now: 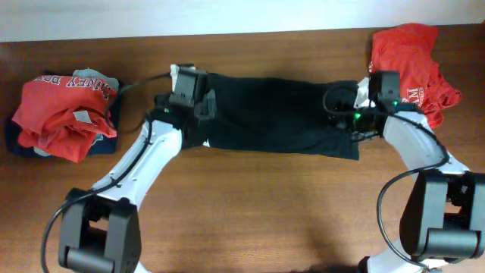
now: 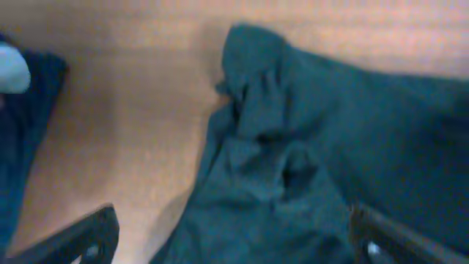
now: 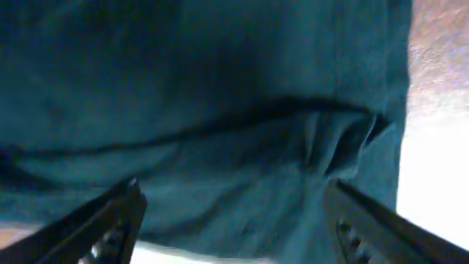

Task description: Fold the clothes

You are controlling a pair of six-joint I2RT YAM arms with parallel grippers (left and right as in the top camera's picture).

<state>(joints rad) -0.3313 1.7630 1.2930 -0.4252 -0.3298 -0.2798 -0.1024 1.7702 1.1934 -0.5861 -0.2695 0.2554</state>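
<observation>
A black shirt [image 1: 273,114] of soft, matt cotton-like cloth is lying creased on a counter [image 1: 258,220] whose smooth brown wood-grain top is giving off a faint sheen. A red shirt [image 1: 409,61] and a second red shirt [image 1: 57,114] are showing the same dull, rumpled knit, as are the grey cloth [image 1: 97,78] and navy cloth [image 1: 15,140]. The white arm shells [image 1: 144,159] are looking like smooth, slightly glossy plastic, while the left pincer [image 2: 233,216] is showing matt dark fingers [image 2: 91,238].

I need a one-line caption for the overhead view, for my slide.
Open left gripper and right gripper over opposite ends of the black T-shirt on the wooden table.
</observation>
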